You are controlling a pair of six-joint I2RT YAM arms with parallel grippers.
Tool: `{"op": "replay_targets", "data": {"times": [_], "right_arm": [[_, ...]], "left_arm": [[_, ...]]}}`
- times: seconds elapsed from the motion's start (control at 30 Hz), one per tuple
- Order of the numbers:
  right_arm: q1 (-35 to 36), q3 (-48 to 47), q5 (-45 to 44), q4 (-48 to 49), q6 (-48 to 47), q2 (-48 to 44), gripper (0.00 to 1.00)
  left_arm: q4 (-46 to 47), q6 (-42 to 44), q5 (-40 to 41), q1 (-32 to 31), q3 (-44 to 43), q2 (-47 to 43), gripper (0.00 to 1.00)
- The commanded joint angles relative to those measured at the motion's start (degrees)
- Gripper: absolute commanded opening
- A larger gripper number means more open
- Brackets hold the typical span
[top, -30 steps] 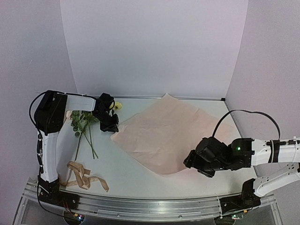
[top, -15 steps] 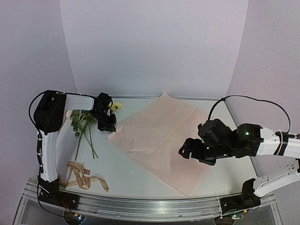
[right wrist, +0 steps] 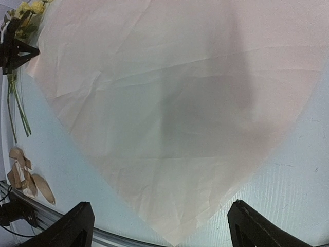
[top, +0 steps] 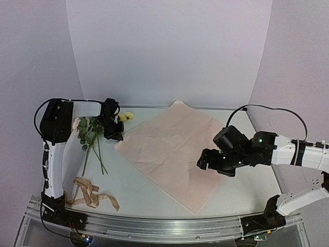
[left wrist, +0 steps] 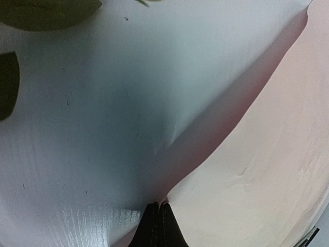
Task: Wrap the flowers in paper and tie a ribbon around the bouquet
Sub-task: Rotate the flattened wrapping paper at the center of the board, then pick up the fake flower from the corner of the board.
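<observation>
Judged to be at the first step: laying out the paper (top: 172, 149) on the table (top: 128, 180), spread flat as a creased diamond with nothing on it yet. Pinched at its left corner by the left jaws, closed tight, with the tips meeting right where the sheet's edge runs in, as the left wrist view shows. Hovering above the sheet's right half, clear of it: the right jaws, spread wide and gripping nothing. Lying on the table just left of the paper: the flowers (top: 91, 135), blooms toward the back by the left jaws, stems pointing to the near edge, not yet on the sheet. Farther forward, near the front left corner, well apart from the paper: the ribbon (top: 91, 194), loosely looped and untouched. Next, probably: letting go of the corner, picking up the flowers and laying them across the sheet. Calls for a low, careful pinch on thin stems lying flat, and for not dragging the light paper out of place. No containers in view; only the paper to serve as one later, empty for now.
</observation>
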State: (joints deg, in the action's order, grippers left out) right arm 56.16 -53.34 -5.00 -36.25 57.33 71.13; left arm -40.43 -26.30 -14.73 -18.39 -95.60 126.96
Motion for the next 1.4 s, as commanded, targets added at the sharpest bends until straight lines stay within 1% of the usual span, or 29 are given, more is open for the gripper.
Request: {"op": "replay_targets", "data": {"times": [0.0, 0.27, 0.47, 0.5, 0.6, 0.67, 0.77, 0.83, 0.9, 0.97, 1.07, 1.13, 1.2, 1.27, 1.37], "right_arm": [[-0.44, 1.08, 1.06, 4.39, -0.35, 3.15, 0.93], [0.48, 6.8, 3.71, 12.12, 2.62, 7.91, 0.92], [2.39, 5.34, 3.78, 13.93, 3.13, 11.56, 0.91], [2.38, 5.27, 3.73, 14.07, 3.08, 11.55, 0.91], [2.38, 4.97, 3.19, 14.25, 2.31, 11.14, 0.91], [2.4, 4.47, 2.79, 14.31, 1.66, 11.3, 0.91], [2.42, 3.72, 2.38, 14.77, 0.67, 12.05, 0.92], [2.43, 3.64, 2.09, 15.5, 0.19, 12.43, 0.92], [2.34, 3.81, 2.01, 16.42, -0.24, 12.66, 0.93], [2.29, 3.86, 2.08, 17.2, -0.7, 12.83, 0.93], [2.33, 4.07, 2.48, 18.37, -1.16, 13.07, 0.92], [2.3, 4.14, 2.84, 18.92, -1.5, 13.31, 0.92], [2.31, 4.26, 3.06, 19.26, -1.84, 13.46, 0.91], [2.28, 4.3, 3.27, 19.53, -2.34, 13.8, 0.91], [2.25, 4.09, 3.49, 19.64, -3.12, 14.19, 0.91]], "left_arm": [[-4.9, 4.19, 0.8, 0.48, -6.03, 2.66, 0.0], [-8.55, 7.9, 3.8, 1.82, -9.83, 4.84, 0.01], [-8.75, 8.28, 3.78, 2.01, -10.88, 4.31, 0.14], [-8.67, 7.83, 3.8, 1.98, -10.81, 3.87, 0.18], [-7.51, 6.04, 4.21, 2.04, -9.51, 0.17, 0.33], [-6.25, 4.52, 5.11, 2.02, -7.72, -3.94, 0.47], [-4.21, 2.18, 8.55, 2.04, -4.03, -10.57, 0.67], [-3.0, 0.28, 12.06, 2.03, 0.25, -15.6, 0.74], [-2.4, -2.75, 17.99, 2.02, 4.77, -20.12, 0.79], [-2.64, -5.86, 23.38, 2.32, 9.74, -24.15, 0.81], [-1.87, -9.09, 27.34, 3.43, 17.37, -29.48, 0.82], [-0.62, -9.36, 27.58, 4.68, 22.39, -31.84, 0.81], [0.44, -8.69, 25.91, 6.15, 25.86, -33.11, 0.8], [2.57, -6.6, 22.94, 7.06, 27.75, -33.16, 0.82], [3.81, -5.43, 21.49, 7.79, 27.78, -30.19, 0.86]]}}
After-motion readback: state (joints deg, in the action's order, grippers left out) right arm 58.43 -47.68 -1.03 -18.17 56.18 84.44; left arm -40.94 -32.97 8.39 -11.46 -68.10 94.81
